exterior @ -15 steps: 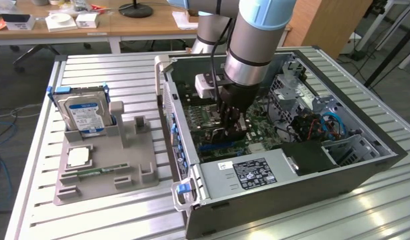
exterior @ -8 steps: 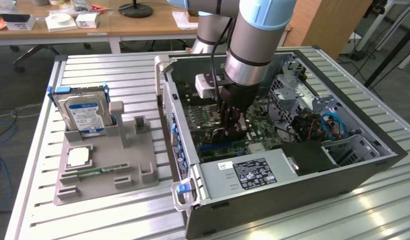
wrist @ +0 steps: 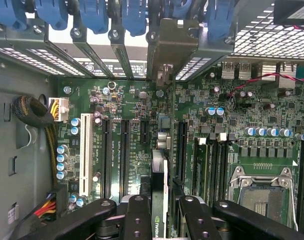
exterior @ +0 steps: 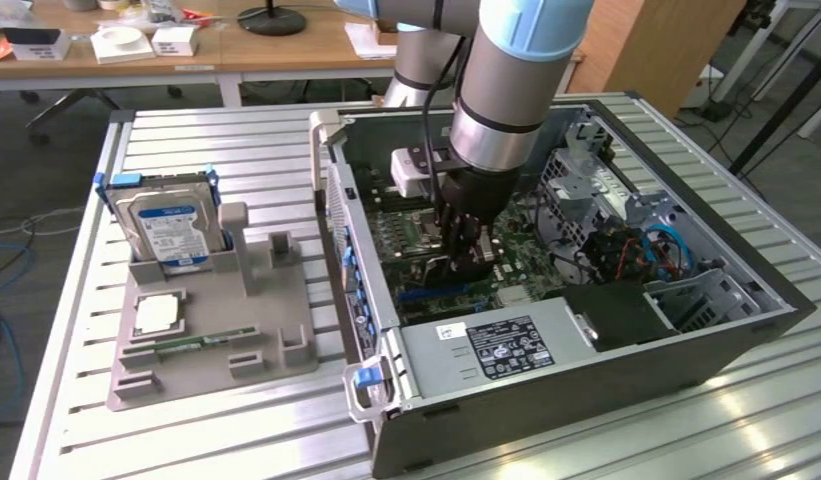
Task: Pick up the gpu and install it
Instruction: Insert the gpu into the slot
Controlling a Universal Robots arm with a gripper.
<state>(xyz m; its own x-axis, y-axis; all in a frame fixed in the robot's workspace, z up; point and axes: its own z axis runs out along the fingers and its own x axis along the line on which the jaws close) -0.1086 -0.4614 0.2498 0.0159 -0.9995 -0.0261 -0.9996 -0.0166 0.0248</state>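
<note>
My gripper [exterior: 466,262] reaches down into the open computer case [exterior: 584,400], low over the green motherboard [exterior: 517,240]. It is shut on the gpu [exterior: 453,278], a dark thin card held upright. In the wrist view the gpu [wrist: 159,165] shows edge-on between my two black fingers [wrist: 137,215], and its pale metal bracket [wrist: 167,45] lies against the rear slot openings of the case. The card stands in line with a black expansion slot [wrist: 180,150] on the motherboard [wrist: 117,100]. Whether its lower edge is seated in the slot is hidden.
A grey fixture tray [exterior: 210,320] on the slatted table holds a silver hard drive [exterior: 170,225] with a blue label and a small green memory stick [exterior: 183,345]. Inside the case are the power supply [exterior: 517,345], blue cables [exterior: 664,245], a white slot [wrist: 85,150] and the processor socket [wrist: 261,195].
</note>
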